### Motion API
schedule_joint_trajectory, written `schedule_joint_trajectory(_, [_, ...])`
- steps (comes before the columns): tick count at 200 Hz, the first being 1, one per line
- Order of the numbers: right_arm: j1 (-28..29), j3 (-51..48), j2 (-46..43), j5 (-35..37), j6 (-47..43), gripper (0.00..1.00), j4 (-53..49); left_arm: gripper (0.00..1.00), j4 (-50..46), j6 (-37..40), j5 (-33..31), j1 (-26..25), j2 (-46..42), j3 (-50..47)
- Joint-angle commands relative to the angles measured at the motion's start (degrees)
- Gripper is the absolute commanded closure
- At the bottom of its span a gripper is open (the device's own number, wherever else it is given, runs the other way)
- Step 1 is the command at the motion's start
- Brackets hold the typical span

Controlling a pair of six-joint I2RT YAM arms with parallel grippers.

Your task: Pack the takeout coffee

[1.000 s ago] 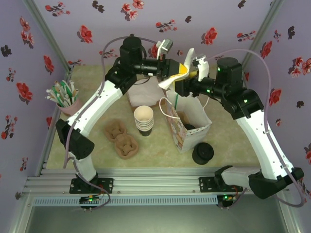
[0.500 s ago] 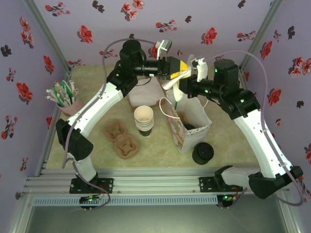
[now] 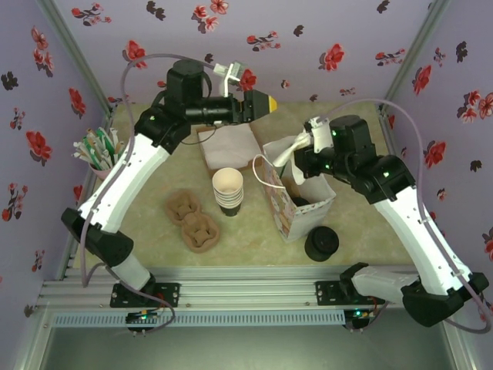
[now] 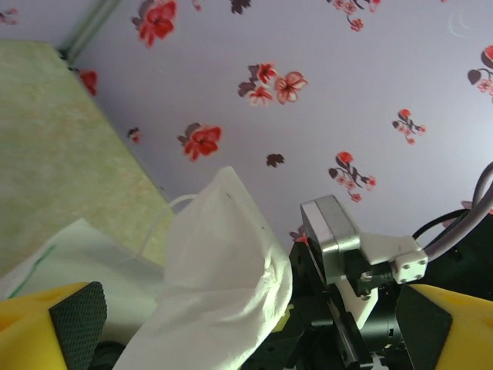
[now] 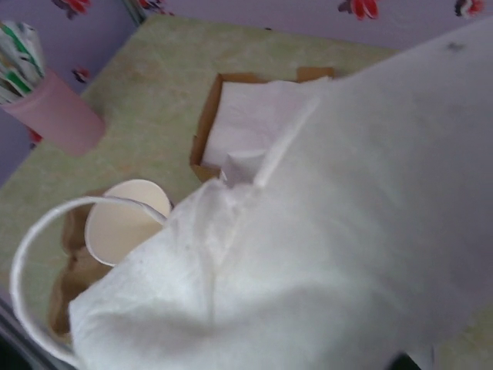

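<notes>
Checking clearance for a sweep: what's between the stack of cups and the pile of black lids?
The open paper bag stands between the stack of cups and the pile of black lids; the top view shows it.

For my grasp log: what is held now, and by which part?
The right tool pinches the white napkin by one end; the left tool is open, holding nothing.

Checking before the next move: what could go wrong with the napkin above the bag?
The napkin hangs loose from the right tool over the far edge of the bag; it may snag the handle or rim and miss. Pushing down could tip the bag toward the stack of cups.
</notes>
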Motion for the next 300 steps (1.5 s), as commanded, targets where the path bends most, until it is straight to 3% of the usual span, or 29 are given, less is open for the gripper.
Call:
schedule_joint_trajectory(1, [1.4, -0.9, 0.6, 7.6, -2.5, 0.87, -3.6, 0.01, -3.9, 4.5, -4.5, 1.1, -4.3, -1.5])
schedule_joint_trajectory(90, [4.0, -2.6, 7.0, 12.2, -3.2, 0.84, -4.5, 0.01, -6.3, 6.8, -9.1, 2.7, -9.9, -8.6])
schedule_joint_trajectory(102, [4.4, -2.4, 8.2, 12.1, -3.1, 0.78, -5.1, 0.01, -6.8, 7.4, -10.2, 3.0, -10.7, -9.4])
schedule_joint_trajectory(123, [5.3, -1.6, 9.0, 12.4, -2.8, 0.59, -6.4, 0.01, -7.8, 8.5, -12.6, 3.5, -12.5, -11.2])
schedule_joint_trajectory(195, [5.5, 4.9, 8.5, 13.1, -0.8, 0.43, -9.8, 0.01, -9.9, 10.3, -16.9, 6.0, -16.6, -15.9])
schedule_joint_trajectory(263, [5.5, 3.6, 12.3, 13.1, 3.1, 0.4, -8.6, 0.01, -10.2, 10.8, -19.7, 8.0, -19.5, -20.3])
schedule_joint_trajectory(274, [5.5, 3.8, 13.6, 13.4, 3.3, 0.36, -9.8, 0.01, -10.1, 10.8, -19.7, 8.0, -19.7, -20.8])
schedule_joint_trajectory(300, [5.5, 7.1, 14.1, 12.9, 4.3, 0.39, -14.2, 0.01, -10.1, 10.7, -19.5, 8.2, -20.0, -21.7])
